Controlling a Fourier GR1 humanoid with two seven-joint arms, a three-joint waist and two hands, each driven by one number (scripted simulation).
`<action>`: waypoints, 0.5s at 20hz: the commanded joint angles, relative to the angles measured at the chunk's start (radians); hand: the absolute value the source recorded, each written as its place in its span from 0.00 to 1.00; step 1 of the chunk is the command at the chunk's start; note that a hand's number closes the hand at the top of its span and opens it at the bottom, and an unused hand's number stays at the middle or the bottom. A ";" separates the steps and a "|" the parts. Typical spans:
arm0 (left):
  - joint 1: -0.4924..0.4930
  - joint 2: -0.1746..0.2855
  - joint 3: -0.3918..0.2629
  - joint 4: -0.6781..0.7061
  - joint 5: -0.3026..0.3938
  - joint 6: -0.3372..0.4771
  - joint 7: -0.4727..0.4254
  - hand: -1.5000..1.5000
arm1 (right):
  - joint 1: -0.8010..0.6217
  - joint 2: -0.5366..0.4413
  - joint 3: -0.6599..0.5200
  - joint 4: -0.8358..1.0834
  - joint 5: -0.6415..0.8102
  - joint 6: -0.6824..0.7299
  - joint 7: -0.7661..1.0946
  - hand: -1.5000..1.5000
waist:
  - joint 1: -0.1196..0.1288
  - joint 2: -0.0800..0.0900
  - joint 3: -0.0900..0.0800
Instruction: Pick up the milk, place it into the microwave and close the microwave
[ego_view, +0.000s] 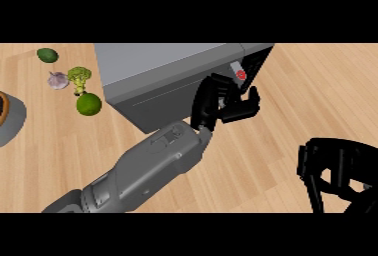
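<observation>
**Left hand at the microwave's opening, milk carton just beyond it**

Nearest, at the right edge of the wooden counter (310, 100), the right hand (332, 175) rests with its fingers relaxed and apart, holding nothing.

From the near left the grey left forearm (148, 170) runs up and to the right across the counter. It ends in the left hand (221, 102), which lies against the microwave's right front corner.

Just past this hand, on its far side, a small part of the milk carton (238, 74) shows as a pale patch with a red mark. It sits at the edge of the dark opening on the right of the microwave (162, 65). The hand is right beside the carton, but whether it grips the carton cannot be told.

The microwave itself is a grey box that fills the far middle of the counter.

To its left, a grey round dish (16, 120) is cut off by the left edge. A light green fruit (88, 104) lies near the microwave's left wall. Farther back are a piece of broccoli (80, 76) and a garlic bulb (57, 80), close beside each other. Farthest of all is a dark green fruit (47, 55), set apart from the others.
</observation>
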 joint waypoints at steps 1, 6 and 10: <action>0.034 0.001 0.139 0.061 0.105 -0.049 -0.010 1.00 | 0.046 0.019 0.033 -0.045 -0.007 0.001 -0.006 1.00 | 0.036 0.000 -0.006; 0.071 0.007 0.125 0.098 0.158 -0.156 -0.037 1.00 | 0.102 0.050 0.052 -0.098 -0.001 -0.047 -0.003 1.00 | 0.070 -0.005 -0.005; 0.081 0.027 0.112 0.128 0.192 -0.224 -0.057 1.00 | 0.146 0.058 0.069 -0.140 0.013 -0.076 0.006 1.00 | 0.084 -0.009 -0.004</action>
